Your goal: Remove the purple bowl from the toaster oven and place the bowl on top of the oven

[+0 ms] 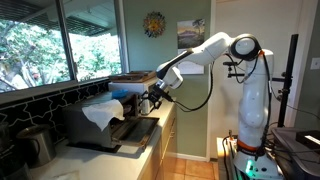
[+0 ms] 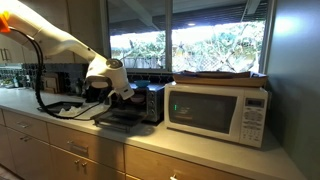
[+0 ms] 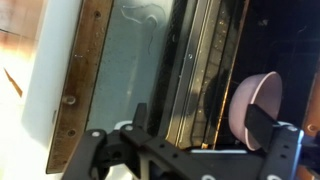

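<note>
In the wrist view the purple bowl (image 3: 248, 100) stands upright inside the toaster oven (image 3: 205, 60), on the wire rack at the right, its opening facing up. The drop-down door (image 3: 125, 70) is open, its glass filling the left half of the view. My gripper (image 3: 200, 125) is open, its fingers wide apart; one finger overlaps the bowl's rim and the other hangs over the door's inner edge. In both exterior views the gripper (image 1: 155, 97) (image 2: 120, 88) sits at the mouth of the oven (image 1: 128, 105) (image 2: 150, 102). The bowl is hidden there.
A white microwave (image 2: 216, 110) stands beside the oven with a flat tray (image 2: 220, 75) on top. The tray (image 1: 131, 77) is wooden. A white cloth (image 1: 100, 113) hangs near the open door (image 1: 135, 130). A metal pot (image 1: 38, 143) stands on the counter.
</note>
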Controlling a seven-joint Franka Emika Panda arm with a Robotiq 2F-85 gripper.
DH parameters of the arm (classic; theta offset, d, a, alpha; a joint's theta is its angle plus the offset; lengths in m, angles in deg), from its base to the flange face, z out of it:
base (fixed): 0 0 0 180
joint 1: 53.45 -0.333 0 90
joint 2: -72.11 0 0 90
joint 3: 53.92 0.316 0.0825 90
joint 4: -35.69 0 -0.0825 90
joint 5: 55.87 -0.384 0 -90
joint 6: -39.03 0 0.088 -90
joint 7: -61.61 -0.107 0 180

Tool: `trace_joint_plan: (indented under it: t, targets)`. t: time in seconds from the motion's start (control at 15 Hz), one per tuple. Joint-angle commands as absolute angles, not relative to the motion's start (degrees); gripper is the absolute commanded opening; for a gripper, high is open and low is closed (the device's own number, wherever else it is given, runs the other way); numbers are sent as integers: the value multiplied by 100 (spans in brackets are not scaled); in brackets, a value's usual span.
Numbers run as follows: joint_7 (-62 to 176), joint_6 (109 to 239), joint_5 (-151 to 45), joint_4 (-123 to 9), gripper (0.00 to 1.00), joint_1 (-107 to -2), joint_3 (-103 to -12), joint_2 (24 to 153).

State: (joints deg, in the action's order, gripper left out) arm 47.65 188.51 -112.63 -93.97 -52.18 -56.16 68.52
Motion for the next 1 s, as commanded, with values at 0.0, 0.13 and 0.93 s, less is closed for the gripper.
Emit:
trace_joint_plan:
  t: [0.0,0.13,0.93]
  targets:
    - [4777,18044,-11402,-9097,100,-5111,-5731,6821]
    - [4747,18244,-11287,-9127,100,-5132,-5680,6833]
    - [5151,18676,-12257,-8669,100,-5163,-5597,7522]
